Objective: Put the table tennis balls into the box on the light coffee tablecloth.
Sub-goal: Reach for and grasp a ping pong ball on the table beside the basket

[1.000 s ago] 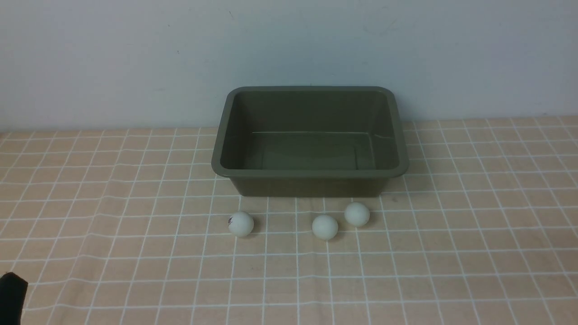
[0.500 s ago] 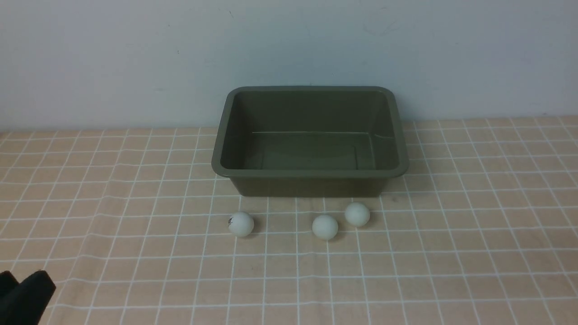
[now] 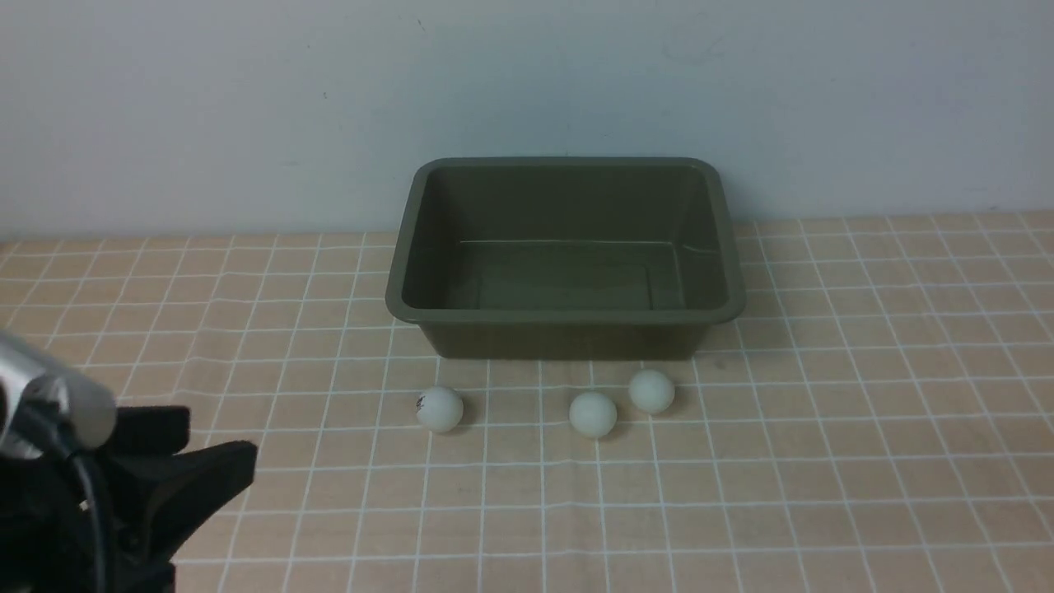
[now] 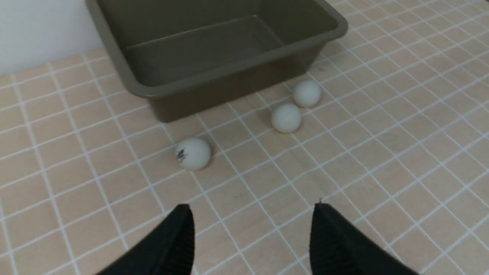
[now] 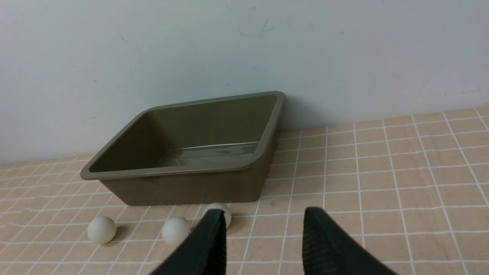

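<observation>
3 balls (image 3: 593,413) are lying on the cloth (image 3: 741,494) just before the box (image 3: 566,316), the marked ball (image 3: 439,409) leftmost, the other 2 close together. The box is sitting at the cloth's far edge. The left gripper (image 4: 252,214) is hovering over the near left corner, fingers wide apart; the right gripper (image 5: 264,215) is gaping too, gripping nothing.

Three table tennis balls (image 3: 439,409) (image 3: 593,413) (image 3: 651,390), one box (image 3: 565,316) and one light coffee tablecloth (image 3: 823,461).
</observation>
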Robot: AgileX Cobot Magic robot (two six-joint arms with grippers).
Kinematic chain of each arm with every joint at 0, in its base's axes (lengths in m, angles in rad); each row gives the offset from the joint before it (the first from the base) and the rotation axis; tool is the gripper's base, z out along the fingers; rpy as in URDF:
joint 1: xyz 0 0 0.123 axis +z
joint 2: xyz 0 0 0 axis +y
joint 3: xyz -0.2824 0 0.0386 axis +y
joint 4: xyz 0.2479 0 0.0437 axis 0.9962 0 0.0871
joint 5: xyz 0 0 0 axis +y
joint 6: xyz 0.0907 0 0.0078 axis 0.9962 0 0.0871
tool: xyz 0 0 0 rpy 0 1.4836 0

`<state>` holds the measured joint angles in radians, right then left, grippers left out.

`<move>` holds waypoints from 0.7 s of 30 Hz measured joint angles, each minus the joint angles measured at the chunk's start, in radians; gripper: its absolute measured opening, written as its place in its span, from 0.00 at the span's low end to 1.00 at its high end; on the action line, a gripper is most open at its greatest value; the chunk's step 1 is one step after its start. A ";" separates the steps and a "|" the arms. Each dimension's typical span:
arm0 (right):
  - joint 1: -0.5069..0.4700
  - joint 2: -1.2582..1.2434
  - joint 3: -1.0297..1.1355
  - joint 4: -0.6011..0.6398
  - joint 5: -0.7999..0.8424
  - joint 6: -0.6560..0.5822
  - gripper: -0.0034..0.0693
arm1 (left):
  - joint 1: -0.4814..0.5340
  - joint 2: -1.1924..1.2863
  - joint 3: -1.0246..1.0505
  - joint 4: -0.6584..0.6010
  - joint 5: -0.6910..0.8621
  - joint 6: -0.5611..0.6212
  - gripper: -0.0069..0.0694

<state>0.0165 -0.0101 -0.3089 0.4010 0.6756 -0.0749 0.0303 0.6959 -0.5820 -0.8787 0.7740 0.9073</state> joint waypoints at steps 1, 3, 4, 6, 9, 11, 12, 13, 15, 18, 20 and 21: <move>0.000 0.000 0.000 0.001 0.000 0.000 0.41 | 0.000 0.032 -0.008 -0.020 0.000 0.023 0.57; 0.000 0.000 0.000 0.004 0.001 0.000 0.41 | 0.000 0.106 -0.022 -0.048 -0.001 0.055 0.57; 0.000 0.000 0.000 0.004 0.001 0.000 0.41 | 0.000 0.149 -0.032 -0.060 -0.002 0.066 0.58; 0.000 0.000 0.000 0.004 0.002 0.000 0.41 | 0.000 0.238 -0.051 -0.068 -0.018 0.079 0.58; 0.000 0.000 0.000 0.010 0.003 0.000 0.41 | 0.000 0.373 -0.083 -0.074 -0.058 0.084 0.58; 0.000 0.000 0.000 0.010 0.003 0.000 0.41 | 0.000 0.411 -0.093 -0.081 -0.065 0.085 0.58; 0.000 0.000 0.000 0.010 0.003 0.000 0.41 | 0.000 0.472 -0.109 -0.103 -0.074 0.086 0.58; 0.000 0.000 0.000 0.010 0.003 0.000 0.41 | 0.000 0.497 -0.119 -0.113 -0.074 0.093 0.58; 0.000 0.000 0.000 0.010 0.003 0.000 0.41 | 0.000 0.547 -0.138 -0.132 -0.071 0.116 0.58; 0.000 0.000 0.000 0.010 0.003 0.000 0.41 | 0.000 0.604 -0.166 -0.146 -0.047 0.163 0.58; 0.000 0.000 0.000 0.010 0.003 0.000 0.41 | 0.000 0.643 -0.187 -0.149 -0.022 0.200 0.58; 0.000 0.000 0.000 0.010 0.003 0.000 0.41 | 0.000 0.662 -0.198 -0.152 -0.014 0.213 0.58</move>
<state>0.0165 -0.0101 -0.3089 0.4113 0.6791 -0.0749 0.0303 1.3583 -0.7795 -1.0307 0.7597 1.1203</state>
